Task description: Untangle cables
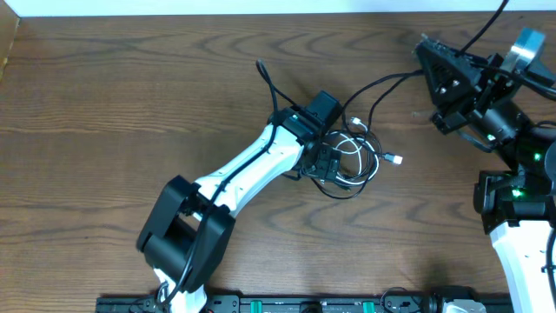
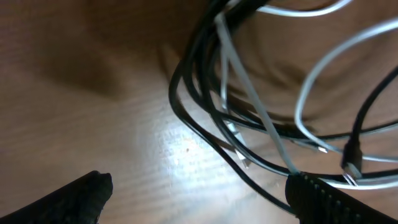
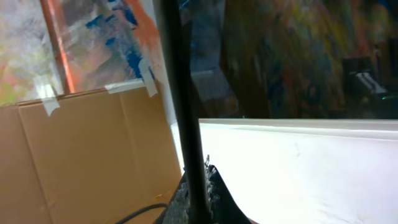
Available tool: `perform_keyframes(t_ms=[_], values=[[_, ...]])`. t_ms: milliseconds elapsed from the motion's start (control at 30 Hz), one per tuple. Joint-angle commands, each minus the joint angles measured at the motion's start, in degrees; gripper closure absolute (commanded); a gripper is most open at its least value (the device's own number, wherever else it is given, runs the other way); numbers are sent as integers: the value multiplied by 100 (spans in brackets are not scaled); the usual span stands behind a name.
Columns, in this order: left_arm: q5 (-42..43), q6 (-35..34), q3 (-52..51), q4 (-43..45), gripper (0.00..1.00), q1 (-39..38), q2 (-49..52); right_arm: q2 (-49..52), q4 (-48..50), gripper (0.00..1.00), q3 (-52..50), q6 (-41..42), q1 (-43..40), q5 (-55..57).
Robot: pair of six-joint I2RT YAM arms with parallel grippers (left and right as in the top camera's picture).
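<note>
The right gripper (image 1: 426,78) jaws pinch the black cable (image 2: 200,46), which runs leftward into the white cable (image 2: 263,112) coil on the bench (image 1: 130,104). The left gripper (image 1: 327,163) jaws are spread.

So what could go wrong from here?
The open left gripper straddles the black cable and the white cable together; closing could pinch both and tighten the tangle. The right gripper seems to clamp the black cable; pulling might drag the whole bundle instead of freeing it.
</note>
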Motion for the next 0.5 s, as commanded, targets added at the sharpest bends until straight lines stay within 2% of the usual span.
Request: perform_keyframes(t_ms=[0, 233, 467], values=[[-238, -310, 13, 79, 6, 9, 216, -66, 35, 99, 70, 109, -66, 125], [-240, -754, 13, 334, 6, 9, 302, -66, 24, 99, 70, 136, -68, 85], [-234, -1690, 13, 837, 5, -26, 302, -66, 24, 99, 70, 254, -68, 83]])
